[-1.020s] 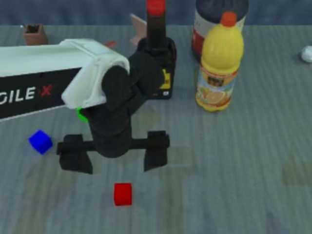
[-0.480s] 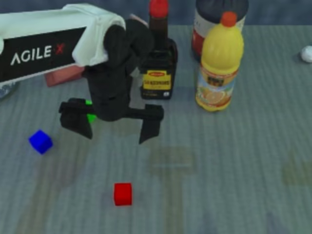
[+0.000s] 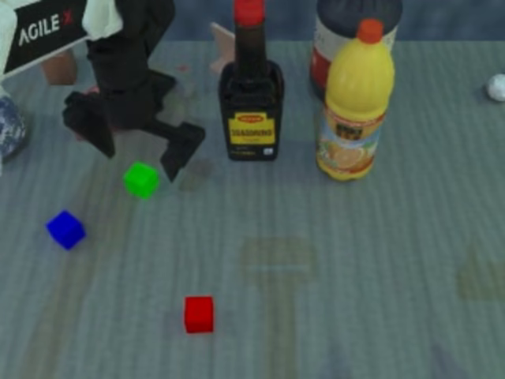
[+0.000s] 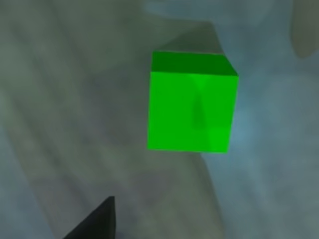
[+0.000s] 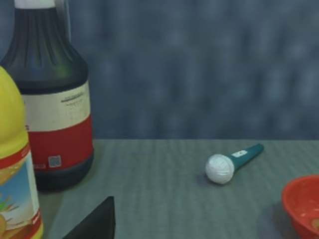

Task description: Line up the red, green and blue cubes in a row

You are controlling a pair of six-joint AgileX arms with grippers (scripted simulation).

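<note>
Grey-green woven-look table (image 3: 379, 260), blue backdrop behind. Three glossy cubes sit well apart: green cube (image 3: 141, 179) at left, blue cube (image 3: 65, 229) nearer the left edge, red cube (image 3: 199, 313) toward the front. The left gripper (image 3: 136, 142), fingers spread and empty, has pulled back off the green cube, now uncovered. Right arm out of sight.

Cubes (image 3: 142, 179) left of bottles (image 3: 251, 87)
</note>
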